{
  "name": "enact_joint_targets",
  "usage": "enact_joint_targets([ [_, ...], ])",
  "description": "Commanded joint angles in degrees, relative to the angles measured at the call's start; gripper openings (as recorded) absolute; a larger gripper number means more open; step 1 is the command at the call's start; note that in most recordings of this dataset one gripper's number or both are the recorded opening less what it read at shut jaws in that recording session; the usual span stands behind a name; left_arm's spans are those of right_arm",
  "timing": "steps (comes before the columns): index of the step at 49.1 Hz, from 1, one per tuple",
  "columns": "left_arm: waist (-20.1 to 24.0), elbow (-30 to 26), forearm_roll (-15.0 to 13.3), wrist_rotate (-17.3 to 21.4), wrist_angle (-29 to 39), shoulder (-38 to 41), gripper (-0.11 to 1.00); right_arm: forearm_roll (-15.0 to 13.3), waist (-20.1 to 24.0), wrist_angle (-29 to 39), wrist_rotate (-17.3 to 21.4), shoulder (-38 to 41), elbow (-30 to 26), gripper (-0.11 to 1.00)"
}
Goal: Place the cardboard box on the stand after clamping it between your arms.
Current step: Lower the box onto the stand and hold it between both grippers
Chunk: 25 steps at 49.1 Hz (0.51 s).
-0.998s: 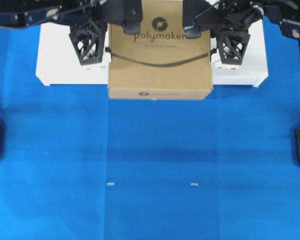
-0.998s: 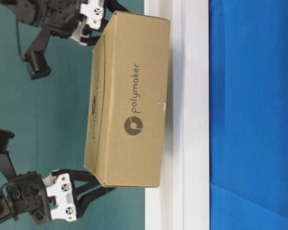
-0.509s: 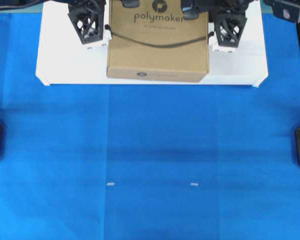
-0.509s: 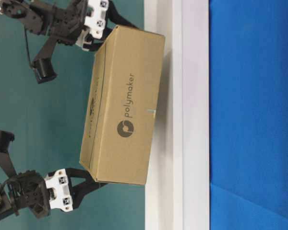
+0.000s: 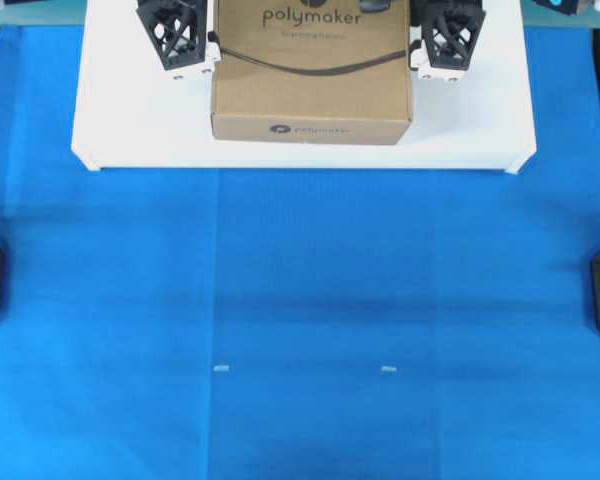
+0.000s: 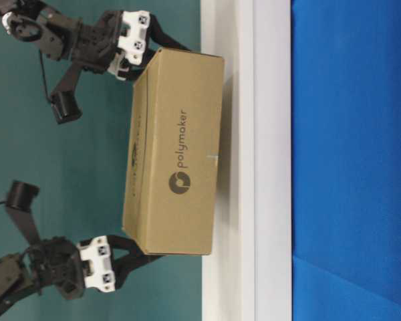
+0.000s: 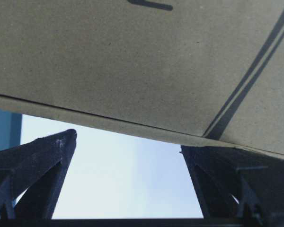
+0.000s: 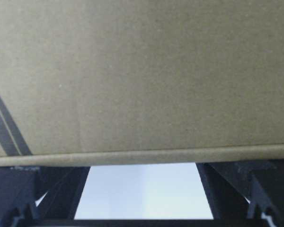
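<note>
Here the cardboard box (image 5: 311,75) sits over the middle of the white stand (image 5: 130,130), its "polymaker" print facing up and a dark curved line crossing its top. In the table-level view a narrow gap seems to separate its underside from the stand's top, though whether it rests there cannot be told for sure. The left gripper (image 5: 178,35) presses against the box's left side and the right gripper (image 5: 448,38) against its right side, so the box is clamped between the two arms. Both grippers have their fingers spread wide, pinching nothing between them; each wrist view shows the lattice fingers standing apart beneath the box wall. Blue cloth (image 5: 300,320) covers the table in front of the stand.
</note>
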Motion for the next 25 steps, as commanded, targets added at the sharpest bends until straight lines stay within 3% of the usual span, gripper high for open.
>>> enact_joint_targets([
  [1, -2.55, -7.03, -1.32, -1.67, -3.43, 0.26, 0.87, 7.29, 3.69, -1.93, 1.32, -0.88, -7.56, 0.98],
  [25, -2.29, -7.38, -1.32, -2.02, -3.43, 0.44, 0.87, 7.47, 2.99, -2.02, 1.14, 0.18, -5.01, 0.97],
])
